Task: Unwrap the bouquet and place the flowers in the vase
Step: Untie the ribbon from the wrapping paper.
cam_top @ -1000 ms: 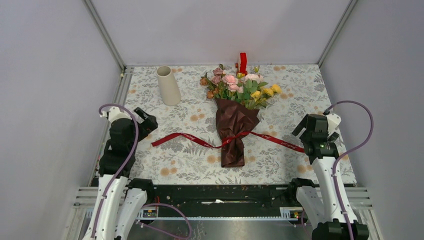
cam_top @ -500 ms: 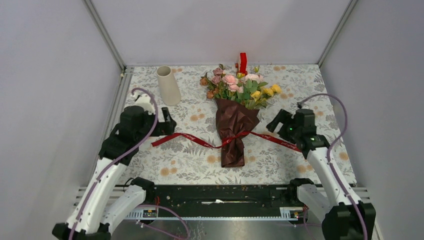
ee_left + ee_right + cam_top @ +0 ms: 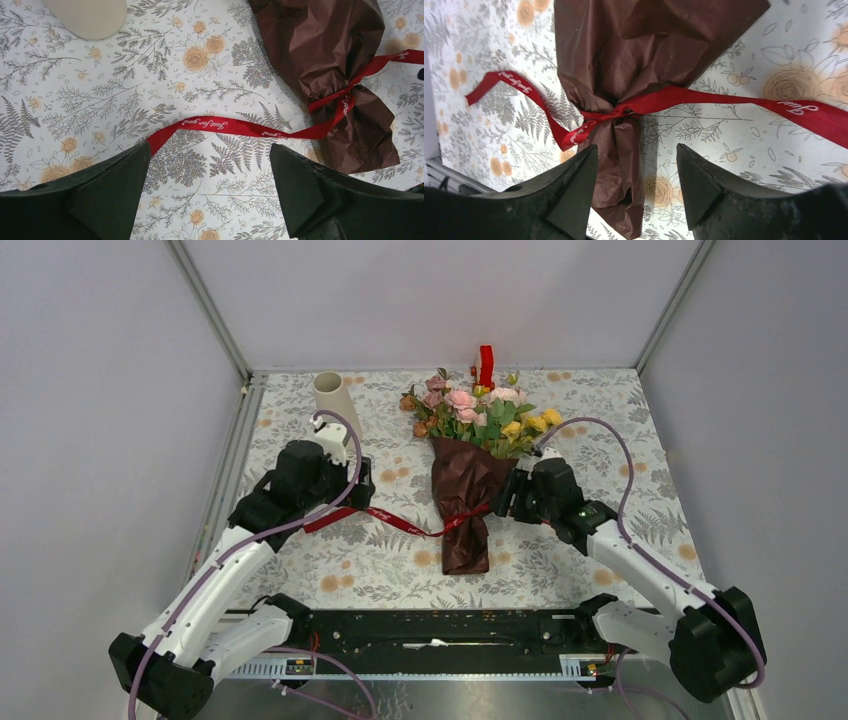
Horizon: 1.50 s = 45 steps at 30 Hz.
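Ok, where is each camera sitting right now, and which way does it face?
Top external: fixed above and behind the robot, looking down over the table; both arms show, left gripper and right gripper flanking the bouquet.
Left wrist: faces down at the ribbon's left tail; own fingers at bottom.
Right wrist: faces down at the ribbon knot; own fingers at bottom.
Shared: both wrist views show the knot and wrapping paper.
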{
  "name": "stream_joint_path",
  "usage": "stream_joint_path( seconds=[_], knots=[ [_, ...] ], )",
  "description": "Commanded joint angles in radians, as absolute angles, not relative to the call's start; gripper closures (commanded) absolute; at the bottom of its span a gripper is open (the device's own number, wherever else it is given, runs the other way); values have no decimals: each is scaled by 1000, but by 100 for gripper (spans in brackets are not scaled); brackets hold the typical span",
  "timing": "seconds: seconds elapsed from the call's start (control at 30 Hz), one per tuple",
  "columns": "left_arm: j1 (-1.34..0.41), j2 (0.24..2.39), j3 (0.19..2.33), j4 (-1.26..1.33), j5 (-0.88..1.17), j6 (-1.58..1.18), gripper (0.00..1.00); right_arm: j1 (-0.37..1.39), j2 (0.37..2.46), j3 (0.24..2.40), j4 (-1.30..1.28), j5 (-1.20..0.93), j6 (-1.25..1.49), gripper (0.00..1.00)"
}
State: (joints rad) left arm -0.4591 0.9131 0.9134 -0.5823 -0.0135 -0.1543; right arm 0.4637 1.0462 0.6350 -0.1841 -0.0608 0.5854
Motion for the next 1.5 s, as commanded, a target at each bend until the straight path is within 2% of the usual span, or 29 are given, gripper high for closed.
stream_joint_path(
  seconds=[0.0,0.43,0.8,1.47],
  knots=[
    [-459,905,908,-509,-19,-138,1,510,1130,666,-139,-35,589,37],
    [-459,890,890,-509,-41,-138,1,581,1380,739,-11,-81,648,58],
    [-459,888,885,-509,-25,-143,1,607,1442,733,61,-58,644,67],
    [-459,883,878,-509,-18,-144,1,650,1400,714,-51,46,680,65]
  ],
)
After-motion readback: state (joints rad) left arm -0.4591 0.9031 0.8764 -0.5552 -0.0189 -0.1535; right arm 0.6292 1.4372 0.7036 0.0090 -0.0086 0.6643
